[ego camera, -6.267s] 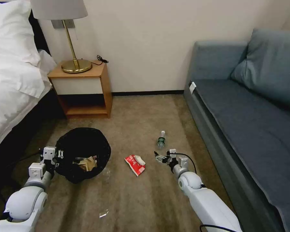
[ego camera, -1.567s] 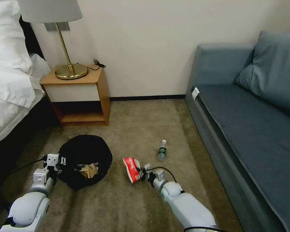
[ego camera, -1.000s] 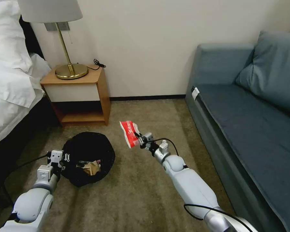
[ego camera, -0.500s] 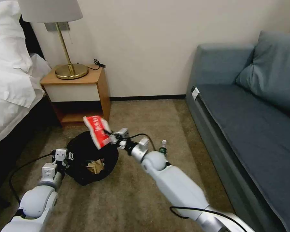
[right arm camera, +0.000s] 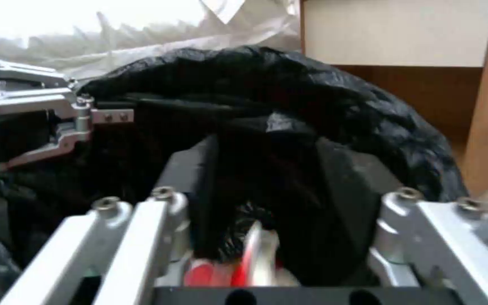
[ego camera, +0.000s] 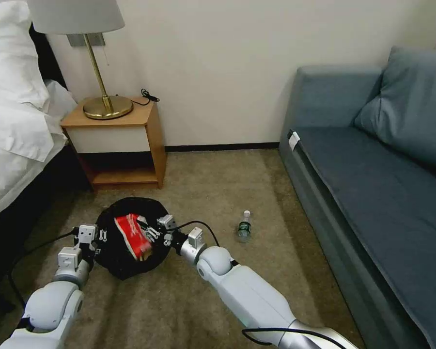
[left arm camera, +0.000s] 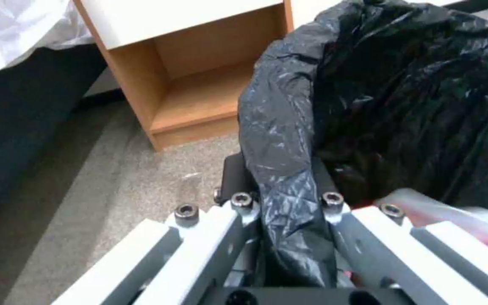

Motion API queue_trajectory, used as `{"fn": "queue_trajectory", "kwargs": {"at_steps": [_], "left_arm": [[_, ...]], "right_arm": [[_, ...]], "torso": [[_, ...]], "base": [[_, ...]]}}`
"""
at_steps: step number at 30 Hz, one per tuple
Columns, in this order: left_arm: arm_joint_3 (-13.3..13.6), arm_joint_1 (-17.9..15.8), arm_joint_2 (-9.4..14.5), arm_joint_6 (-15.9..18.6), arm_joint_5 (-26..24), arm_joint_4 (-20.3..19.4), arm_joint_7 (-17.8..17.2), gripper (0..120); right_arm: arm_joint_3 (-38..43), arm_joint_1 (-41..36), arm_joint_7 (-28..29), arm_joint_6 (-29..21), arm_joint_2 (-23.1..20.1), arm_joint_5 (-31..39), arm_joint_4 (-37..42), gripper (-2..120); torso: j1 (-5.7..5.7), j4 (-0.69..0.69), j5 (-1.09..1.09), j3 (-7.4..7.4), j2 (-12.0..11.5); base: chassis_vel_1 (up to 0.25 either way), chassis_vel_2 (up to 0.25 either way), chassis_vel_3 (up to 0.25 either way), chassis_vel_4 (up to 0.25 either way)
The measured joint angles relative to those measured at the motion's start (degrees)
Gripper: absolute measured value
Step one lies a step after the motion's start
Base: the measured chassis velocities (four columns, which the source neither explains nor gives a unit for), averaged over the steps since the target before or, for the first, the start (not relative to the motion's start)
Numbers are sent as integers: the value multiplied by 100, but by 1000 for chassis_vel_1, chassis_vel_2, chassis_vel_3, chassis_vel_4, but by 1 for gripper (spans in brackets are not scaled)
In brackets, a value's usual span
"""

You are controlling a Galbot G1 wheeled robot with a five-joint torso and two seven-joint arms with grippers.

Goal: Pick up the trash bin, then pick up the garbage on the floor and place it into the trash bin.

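The trash bin, lined with a crinkly black bag, sits low over the carpet at front left. My left gripper is shut on its near rim, and the bag is pinched between the fingers. My right gripper reaches over the bin mouth with its fingers spread. A red-and-white packet of garbage lies loose in the opening, just past the fingertips, and shows blurred as the packet. A small clear bottle lies on the carpet to the right.
A wooden nightstand with a brass lamp stands behind the bin. The bed lines the left side and a blue-grey sofa the right. Open carpet lies between them.
My right arm swung left, carrying the packet from above the carpet to the bin mouth, and its fingers have opened. The left gripper kept hold of the bin.
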Motion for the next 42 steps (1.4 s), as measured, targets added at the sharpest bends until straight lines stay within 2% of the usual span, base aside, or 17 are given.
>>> {"fn": "queue_trajectory", "kwargs": {"at_steps": [2, 4, 5, 6, 7, 8, 11, 13, 24, 28, 33, 42], "left_arm": [[4, -10, 0, 0, 3, 0, 0, 5], [4, -11, -1, 0, 4, 0, 0, 5], [2, -12, 0, -2, 6, 0, -1, 5], [2, -12, 0, -2, 6, 0, -1, 5], [0, -6, 1, -4, 8, 1, -1, 5], [-6, 0, 1, -5, 9, 1, -1, 5], [-10, 9, 1, -12, 10, 1, -1, 5], [-1, 25, -10, -26, 25, 10, 0, 5], [192, -43, -101, -41, 119, 54, 0, 5], [189, -41, -89, -42, 120, 49, -1, 5], [125, 14, -44, -42, 96, -18, 0, 5], [53, 107, 8, -48, 67, -92, 20, 5]], "right_arm": [[12, -39, 110, 65, -85, 0, 55, 58], [13, -51, 174, 79, -121, 0, 83, 61], [12, -80, 466, 90, -264, 1, 179, 70], [12, -80, 466, 90, -264, 1, 179, 70], [14, -87, 682, 77, -384, 1, 238, 79], [42, -87, 776, 57, -456, -4, 250, 82], [104, -85, 862, 35, -539, -30, 238, 87], [281, -33, 1016, 23, -662, -123, 70, 98], [783, 91, 1605, -373, -769, -485, -440, 100], [844, 79, 1765, -504, -795, -424, -440, 100], [1030, 44, 2228, -836, -791, -569, -616, 100], [1207, -73, 2582, -807, -925, -769, -701, 100]], "torso": [[0, 0, 0, 0, 0], [0, 0, 0, 0, 0], [0, 0, 1, 0, 0], [0, 0, 1, 0, 0], [0, -1, 1, 0, 0], [0, 0, 1, 0, 0], [0, 0, 1, 0, 0], [0, 0, 2, 0, 0], [0, 0, 2, 0, 0], [0, 0, 2, 0, 0], [0, 0, 1, 0, 0], [0, 0, 1, 0, 0]], "base": [[0, 0, 0, 0], [0, 0, 0, 0], [0, 0, 0, 0], [0, 0, 0, 0], [0, 0, 0, 0], [0, 0, 0, 0], [0, 0, 0, 0], [0, 0, 0, 0], [0, 0, 0, 0], [0, 0, 0, 0], [0, 0, 0, 0], [0, 0, 0, 0]]}}
